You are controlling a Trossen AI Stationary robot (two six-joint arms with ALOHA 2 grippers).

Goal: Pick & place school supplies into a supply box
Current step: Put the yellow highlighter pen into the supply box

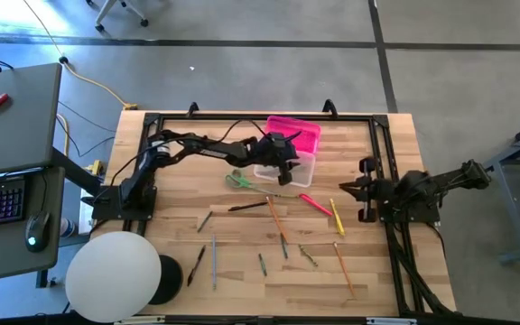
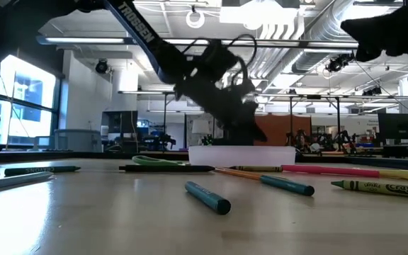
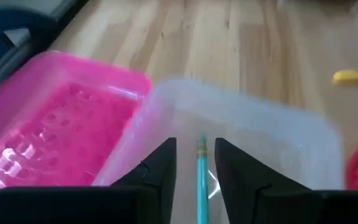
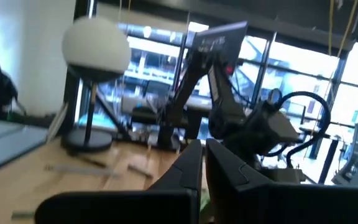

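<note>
The supply box lies open at the table's far middle, its pink lid (image 1: 298, 134) beside its clear base (image 1: 294, 170). My left gripper (image 1: 284, 164) hangs open over the clear base (image 3: 253, 124). In the left wrist view a teal pencil (image 3: 201, 174) shows between its fingers, apparently down in the base; I cannot tell whether it touches them. Green-handled scissors (image 1: 237, 181), a black pen (image 1: 246, 206), an orange pencil (image 1: 276, 221), a pink-red marker (image 1: 314, 203) and a yellow crayon (image 1: 336, 217) lie flat on the wood. My right gripper (image 1: 346, 188) moves shut at the right edge.
More pencils lie toward the near edge: orange (image 1: 344, 269), green (image 1: 262, 264), grey (image 1: 213, 262), black (image 1: 195, 266). A white dome lamp (image 1: 111, 275) stands at the near left corner. A black frame rail (image 1: 242, 117) borders the far edge. Bare wood shows between box and right arm.
</note>
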